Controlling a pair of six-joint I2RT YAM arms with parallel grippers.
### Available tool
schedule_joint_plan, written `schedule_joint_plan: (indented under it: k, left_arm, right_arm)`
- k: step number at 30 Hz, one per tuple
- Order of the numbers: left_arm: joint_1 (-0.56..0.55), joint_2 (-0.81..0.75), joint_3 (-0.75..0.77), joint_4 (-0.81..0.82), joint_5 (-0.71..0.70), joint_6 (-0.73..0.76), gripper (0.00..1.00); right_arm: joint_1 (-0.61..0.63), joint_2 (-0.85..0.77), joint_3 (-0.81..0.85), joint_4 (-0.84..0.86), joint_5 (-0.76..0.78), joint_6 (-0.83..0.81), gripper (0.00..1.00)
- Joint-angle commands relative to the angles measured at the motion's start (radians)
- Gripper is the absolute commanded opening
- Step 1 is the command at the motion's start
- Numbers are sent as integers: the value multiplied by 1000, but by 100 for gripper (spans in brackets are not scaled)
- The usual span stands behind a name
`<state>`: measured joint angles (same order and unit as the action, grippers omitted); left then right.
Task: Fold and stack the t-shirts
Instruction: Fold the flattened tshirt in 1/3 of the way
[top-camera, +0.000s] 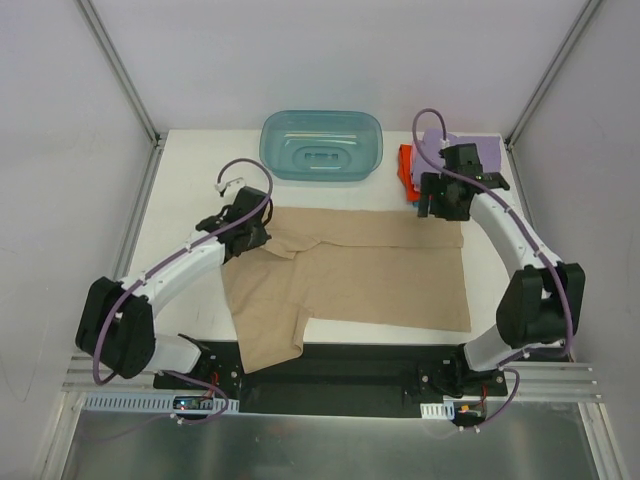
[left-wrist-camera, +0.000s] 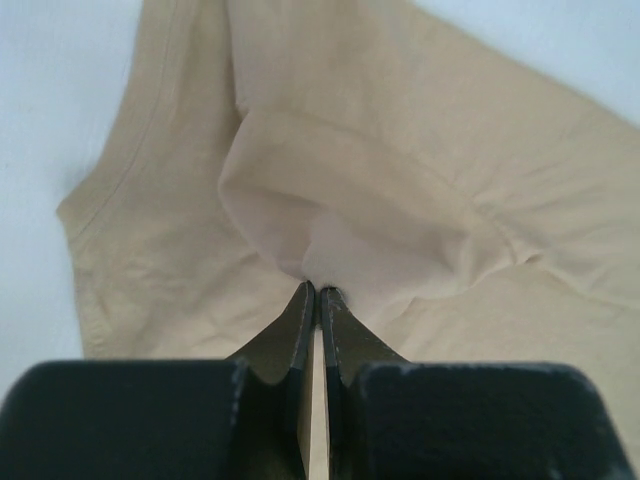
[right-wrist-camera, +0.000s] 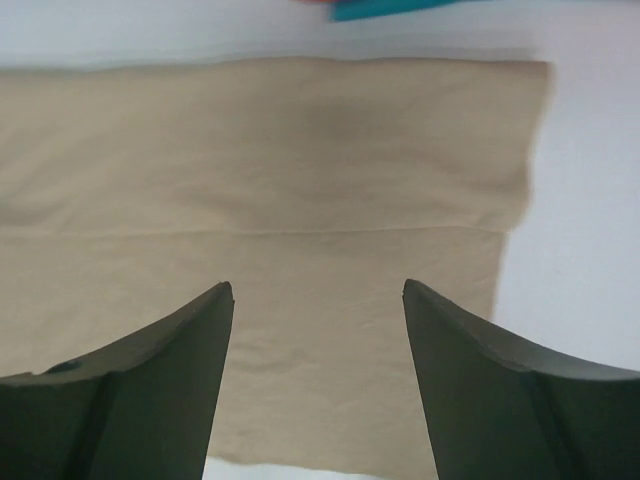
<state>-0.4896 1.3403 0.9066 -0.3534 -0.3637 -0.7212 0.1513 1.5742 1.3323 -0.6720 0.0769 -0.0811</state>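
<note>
The tan-beige t-shirt (top-camera: 370, 275) lies spread on the white table, one long edge folded over, a sleeve hanging toward the near edge. My left gripper (top-camera: 255, 232) is at the shirt's left end, shut on a pinch of its cloth (left-wrist-camera: 330, 240), which puckers up at the tips (left-wrist-camera: 320, 292). My right gripper (top-camera: 437, 208) is open and empty above the shirt's far right corner; the shirt (right-wrist-camera: 280, 200) fills its wrist view between the fingers (right-wrist-camera: 317, 292). A stack of other shirts, lilac (top-camera: 478, 152) over orange-red (top-camera: 405, 170), sits at the back right; a teal strip (right-wrist-camera: 390, 8) shows too.
A translucent teal plastic tub (top-camera: 321, 145) stands at the back centre of the table (top-camera: 190, 190). Metal frame posts rise at the back corners. A black base rail runs along the near edge.
</note>
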Motion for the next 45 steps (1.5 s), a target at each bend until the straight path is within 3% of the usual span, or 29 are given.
schedule_joint_plan:
  k: [1,9,17,23,39,45]
  left_arm:
    - [80,118,144,47,98,63,0]
    - [236,430,359,93,426,92,0]
    - [298,523,356,125,500,94,0]
    - [327,537,313,162,578,88,0]
    - [344,536,256,211,614,66,0]
    - [352,524,241,217,617,63,0]
  right_arm:
    - [135,-97,-77,147,-207,32,72]
    - [479,24,-90,427,-310,141,65]
    - [637,396,159,522,-364,293,51]
    - [685,584,324,526,-313,345,47]
    - [752,716,459,335,73,330,39]
    - [765,725,475,307,147,343,9]
